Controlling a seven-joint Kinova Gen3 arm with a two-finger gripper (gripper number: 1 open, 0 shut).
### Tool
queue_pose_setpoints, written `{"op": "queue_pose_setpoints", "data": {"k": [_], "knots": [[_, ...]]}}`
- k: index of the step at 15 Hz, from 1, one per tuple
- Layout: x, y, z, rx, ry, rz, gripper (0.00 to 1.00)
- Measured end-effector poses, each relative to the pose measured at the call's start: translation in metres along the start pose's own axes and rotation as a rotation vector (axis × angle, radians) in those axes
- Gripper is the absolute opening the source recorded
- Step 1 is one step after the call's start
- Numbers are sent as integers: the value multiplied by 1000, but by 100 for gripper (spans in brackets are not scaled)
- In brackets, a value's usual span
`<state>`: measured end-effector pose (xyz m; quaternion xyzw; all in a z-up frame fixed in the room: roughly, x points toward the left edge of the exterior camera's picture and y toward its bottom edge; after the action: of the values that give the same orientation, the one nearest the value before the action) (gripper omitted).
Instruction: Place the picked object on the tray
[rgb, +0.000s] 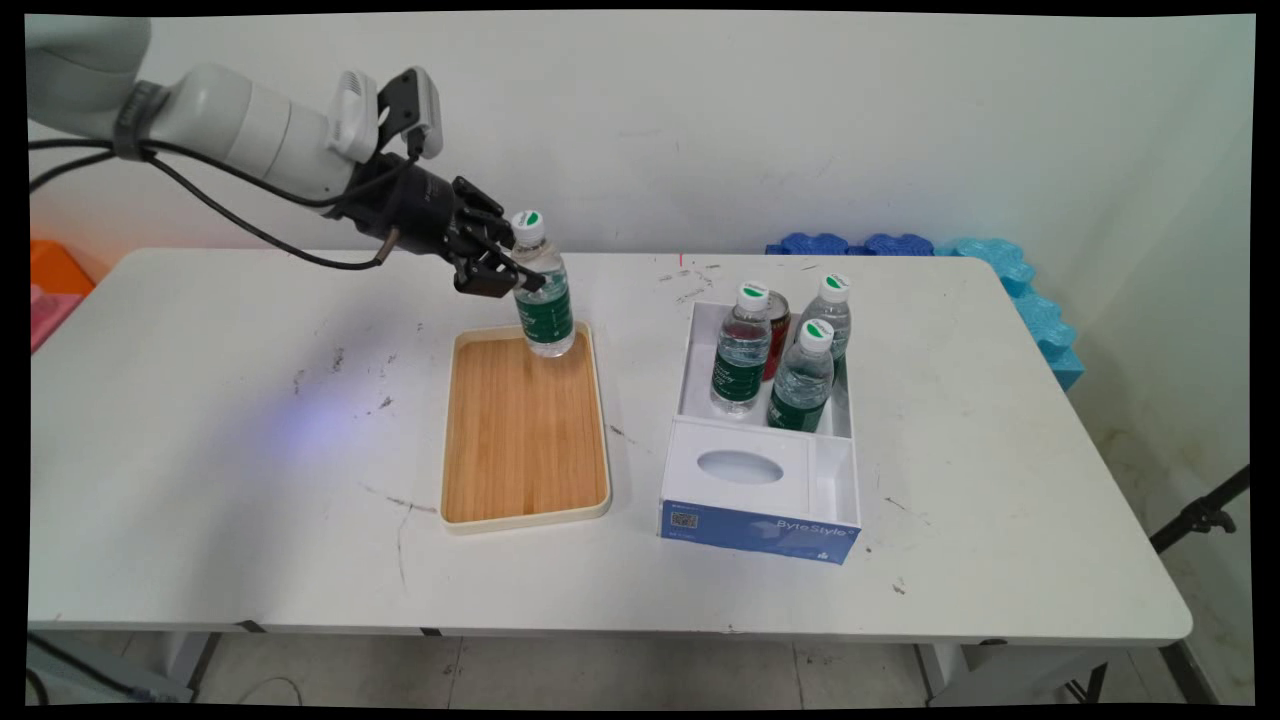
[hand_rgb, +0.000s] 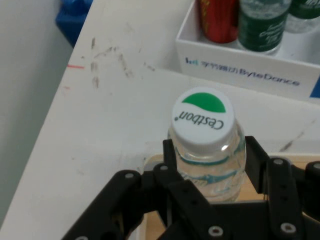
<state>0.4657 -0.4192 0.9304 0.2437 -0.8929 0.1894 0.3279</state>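
My gripper (rgb: 500, 268) is clamped on the neck and shoulder of a water bottle (rgb: 543, 300), one finger on each side just below the white and green cap (hand_rgb: 203, 119). The bottle is upright at the far end of the wooden tray (rgb: 524, 450); I cannot tell whether its base touches the wood. To the right sits a white box (rgb: 762, 470) holding three more bottles (rgb: 742, 350) and a red can (rgb: 777, 335).

Wooden tray (rgb: 520, 440) bare in front of the bottle (rgb: 543, 300); white box (rgb: 765, 440) of bottles stands off to its right
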Motion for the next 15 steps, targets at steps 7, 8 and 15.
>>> {"op": "queue_pose_setpoints", "data": {"k": [7,8,15], "knots": [[-21,-19,25,12,-17,-21,0],[-23,-21,29,12,-19,-25,0],[-34,-27,43,18,-31,-51,0]]}}
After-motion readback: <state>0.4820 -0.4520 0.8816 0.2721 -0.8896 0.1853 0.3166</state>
